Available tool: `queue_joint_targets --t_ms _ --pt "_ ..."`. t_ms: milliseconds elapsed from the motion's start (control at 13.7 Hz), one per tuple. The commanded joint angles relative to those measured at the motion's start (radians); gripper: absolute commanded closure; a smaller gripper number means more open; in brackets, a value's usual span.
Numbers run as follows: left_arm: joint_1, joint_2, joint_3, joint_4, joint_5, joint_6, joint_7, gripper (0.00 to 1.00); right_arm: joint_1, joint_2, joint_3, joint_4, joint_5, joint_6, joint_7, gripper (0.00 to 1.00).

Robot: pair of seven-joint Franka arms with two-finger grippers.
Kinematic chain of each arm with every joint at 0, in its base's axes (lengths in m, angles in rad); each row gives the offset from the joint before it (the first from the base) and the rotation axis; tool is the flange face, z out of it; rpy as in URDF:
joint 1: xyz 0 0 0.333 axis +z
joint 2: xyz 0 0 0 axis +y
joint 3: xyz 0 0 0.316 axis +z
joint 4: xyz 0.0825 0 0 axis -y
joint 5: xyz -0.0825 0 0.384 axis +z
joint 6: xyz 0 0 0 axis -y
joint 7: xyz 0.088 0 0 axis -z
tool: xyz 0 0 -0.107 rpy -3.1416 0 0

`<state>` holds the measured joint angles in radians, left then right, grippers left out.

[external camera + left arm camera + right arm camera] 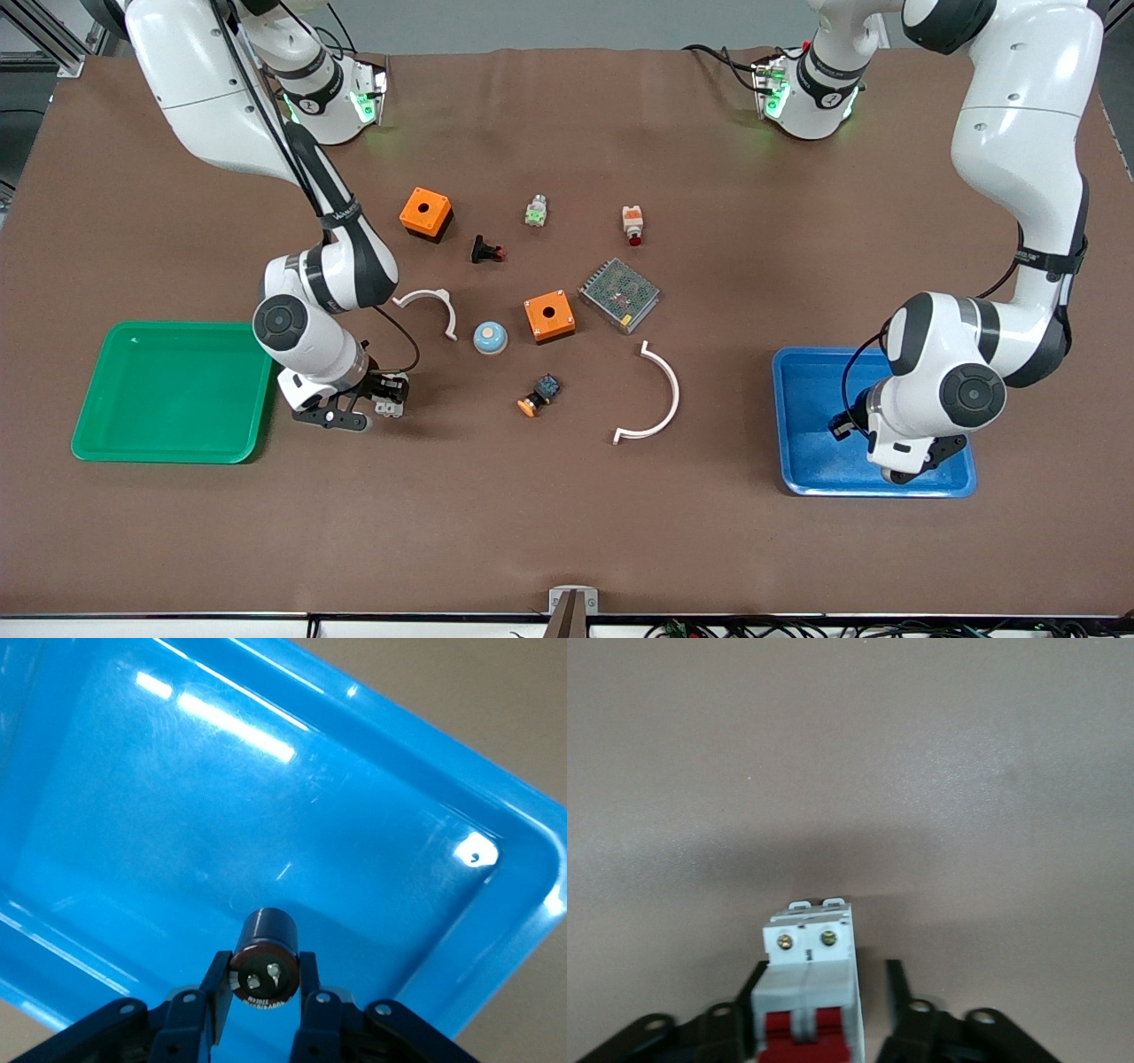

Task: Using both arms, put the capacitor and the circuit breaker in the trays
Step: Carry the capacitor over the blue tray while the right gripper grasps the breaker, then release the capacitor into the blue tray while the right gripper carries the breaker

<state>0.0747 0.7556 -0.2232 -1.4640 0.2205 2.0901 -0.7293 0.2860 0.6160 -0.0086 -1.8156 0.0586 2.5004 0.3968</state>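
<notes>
So there are two trays on the worktop (567,523) in the front view, both in the lower half of the frame: a green tray (177,390) at the right arm's end and a blue tray (811,416) at the left arm's end. The green one shows just its bare floor.

The left tool (897,476) hangs low over the blue tray, toward the far-left corner in the front view. In the left wrist view the left tool (263,992) is clamped on the capacitor (266,948), with a finger pressed on each side of it. The capacitor's long axis runs straight out along the fingers, so its rounded dark end points at the blue floor (177,815) and its flat end with the metal terminals faces the wrist camera. Can't tell whether it's touching the tray floor.

The right tool (376,409) is low over bare worktop just beside the green tray, toward the middle of the table. The circuit breaker (388,407) sits between its fingers. In the right wrist view the right tool (827,979) has its fingers apart: the circuit breaker (806,983) is up against one finger, with a visible gap to the other. Its long axis follows the fingers, with the screw-terminal end pointing away from the wrist and the red levers closer in.
</notes>
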Motion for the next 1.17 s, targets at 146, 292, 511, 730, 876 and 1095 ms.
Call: queue_joint_targets --t_ms 146,292,511,730,876,1095 --pt "0.01 -0.01 -0.013 -0.056 -0.046 0.071 -0.009 0.75 -0.005 0.008 -0.007 0.045 0.01 -0.028 0.01 1.0" --pt "0.011 -0.015 -0.013 -0.064 -0.046 0.071 -0.01 0.01 -0.056 -0.004 -0.011 0.117 -0.002 -0.156 -0.019 1.0" --pt "0.002 -0.07 -0.013 -0.064 -0.035 0.027 -0.007 0.0 -0.187 -0.041 -0.013 0.196 -0.003 -0.334 -0.174 1.0" --pt "-0.001 -0.142 -0.015 -0.059 -0.032 -0.071 0.11 0.0 -0.345 -0.073 -0.013 0.173 -0.003 -0.341 -0.427 1.0" --pt "0.007 -0.194 -0.013 -0.056 -0.033 -0.074 0.227 0.0 -0.447 -0.071 -0.011 0.144 -0.003 -0.312 -0.565 1.0" --pt "0.01 -0.287 -0.002 -0.053 -0.033 -0.117 0.324 0.0 -0.536 -0.061 -0.011 0.11 -0.003 -0.246 -0.697 1.0"
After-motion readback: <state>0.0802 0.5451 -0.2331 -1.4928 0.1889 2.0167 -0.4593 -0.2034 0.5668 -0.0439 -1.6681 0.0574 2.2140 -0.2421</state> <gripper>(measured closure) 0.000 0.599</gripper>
